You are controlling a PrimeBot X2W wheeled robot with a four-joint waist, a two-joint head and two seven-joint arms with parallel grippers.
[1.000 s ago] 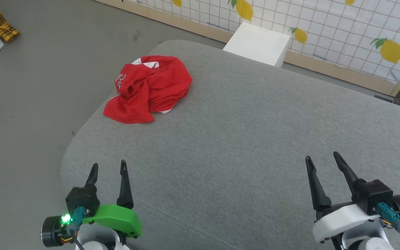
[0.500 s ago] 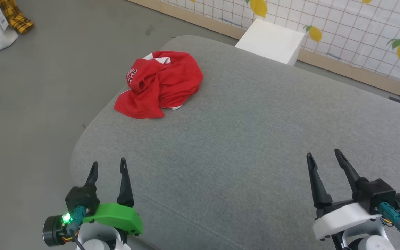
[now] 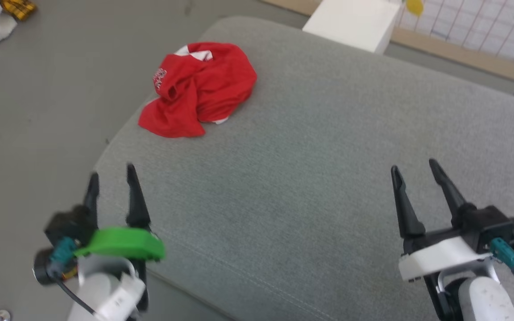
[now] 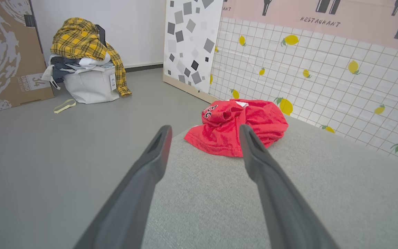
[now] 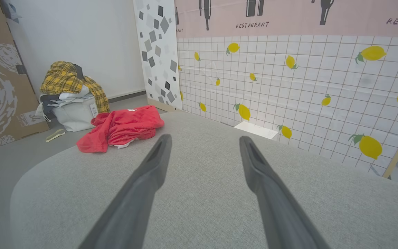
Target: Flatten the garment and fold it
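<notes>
Red garment (image 3: pixel 199 89), crumpled, at far left corner of grey cushion (image 3: pixel 292 187). White box (image 3: pixel 350 20) beyond. My left hand (image 3: pixel 111 171), right hand (image 3: pixel 413 165): both wide, well short of garment.

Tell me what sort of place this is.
Probably a staged test room, not a real home: a printed lemon-tile backdrop lettered RESTAURANT stands as a wall, a cardboard sheet leans nearby, and the garment lies crumpled on a grey cushion.
</notes>
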